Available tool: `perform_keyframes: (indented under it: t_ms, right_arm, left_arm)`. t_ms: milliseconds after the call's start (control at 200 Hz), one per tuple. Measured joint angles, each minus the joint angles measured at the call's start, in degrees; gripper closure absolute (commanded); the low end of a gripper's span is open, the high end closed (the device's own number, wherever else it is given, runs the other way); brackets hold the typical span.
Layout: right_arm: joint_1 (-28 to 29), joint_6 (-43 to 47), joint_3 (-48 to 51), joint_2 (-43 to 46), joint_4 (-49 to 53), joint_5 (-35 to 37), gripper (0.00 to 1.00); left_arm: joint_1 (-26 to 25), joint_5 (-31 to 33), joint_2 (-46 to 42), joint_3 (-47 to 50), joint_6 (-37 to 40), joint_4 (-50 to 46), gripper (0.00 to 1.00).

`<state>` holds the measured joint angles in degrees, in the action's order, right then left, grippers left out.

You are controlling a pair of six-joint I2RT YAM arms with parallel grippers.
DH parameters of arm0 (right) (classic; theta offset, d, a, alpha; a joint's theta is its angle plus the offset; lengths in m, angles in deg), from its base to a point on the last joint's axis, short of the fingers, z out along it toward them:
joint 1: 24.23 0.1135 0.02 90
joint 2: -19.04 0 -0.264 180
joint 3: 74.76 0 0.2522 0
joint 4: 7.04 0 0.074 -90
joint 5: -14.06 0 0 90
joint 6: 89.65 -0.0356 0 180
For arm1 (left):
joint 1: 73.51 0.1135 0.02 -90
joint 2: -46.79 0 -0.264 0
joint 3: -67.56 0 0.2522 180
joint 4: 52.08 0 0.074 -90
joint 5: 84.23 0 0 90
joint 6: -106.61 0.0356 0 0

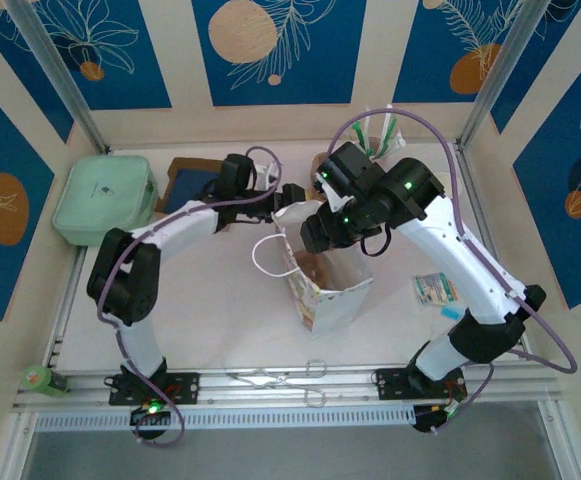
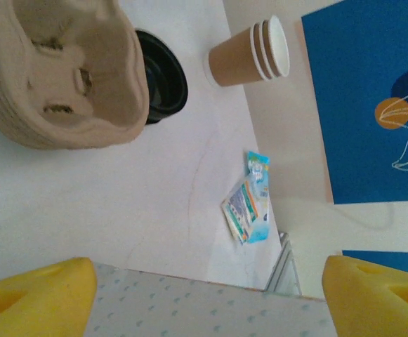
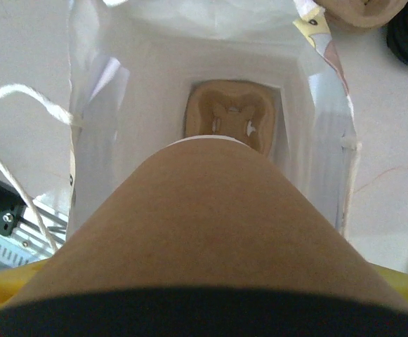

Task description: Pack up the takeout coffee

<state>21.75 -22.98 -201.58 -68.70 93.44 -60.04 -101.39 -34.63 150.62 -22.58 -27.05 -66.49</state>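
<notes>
Over to the right claw (image 3: 200,295): clenched on the takeout coffee (image 3: 211,225), pinching the kraft wall from both flanks with yellow fingers (image 3: 407,284) set wide for the cup's girth. Held with the black lid end up against the lens and the base end pointing down. Poised right at the open mouth of the white paper bag (image 1: 335,295), standing upright in the middle of the table (image 1: 210,300). Aimed straight at a pulp cup carrier (image 3: 228,116) lying flat on the bag's floor. How far down past the rim, cannot tell. Off to one side, a white cord handle (image 3: 7,140) looping outside the bag.

Now the left claw (image 2: 207,284): released, spread wide, grasping nothing. Moving at the bag's far rim, with a patterned stretch of bag wall running between the two yellow pads. Touching that wall or just clear of it, cannot tell.

Past that claw, on the bare tabletop: a stack of pulp carriers (image 2: 56,70), with black lids (image 2: 163,77) tucked just beside it. Further along, nested spare kraft cups (image 2: 249,53) near the wall, and a few sachets (image 2: 249,207) well apart from the rest.

From overhead, a mint-green box (image 1: 105,198) at the far left and scissors (image 1: 290,378) along the near rail.
</notes>
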Motion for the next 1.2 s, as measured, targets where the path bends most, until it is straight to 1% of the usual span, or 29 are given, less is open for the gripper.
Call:
perform_keyframes:
  t_ms: [120,345,555,770,875,1051,1161,1201]
  right_arm:
    - [0.96,0.00,0.00,-0.50,1.14,0.70,0.50]
    - [1.92,-0.07,0.35,-0.57,1.86,1.38,0.50]
    - [2.19,-0.22,0.46,-0.59,2.67,2.01,0.51]
    - [2.38,-0.26,0.46,-0.59,2.97,2.16,0.51]
    - [2.45,-0.37,0.46,-0.61,2.99,2.16,0.51]
    - [3.04,-1.09,0.46,-1.20,3.21,2.14,0.51]
    - [3.67,-1.60,0.66,-1.86,3.13,2.19,0.52]
    - [3.89,-1.77,0.74,-2.01,3.26,2.29,0.52]
  left_arm:
    - [0.68,3.21,-3.72,-3.50,4.66,-6.82,0.15]
    - [0.81,7.67,-9.46,-7.74,10.67,-15.87,0.17]
    - [-0.24,12.35,-10.47,-13.70,18.73,-27.15,0.18]
    - [-2.60,17.27,-10.69,-16.00,25.97,-37.16,0.20]
    - [-4.44,19.10,-10.69,-17.25,28.48,-40.41,0.21]
    - [-6.93,20.65,-10.69,-18.29,30.82,-42.95,0.23]
    - [-7.96,22.34,-10.67,-18.71,32.22,-45.07,0.28]
    - [-8.17,22.82,-10.67,-18.97,32.52,-45.70,0.31]
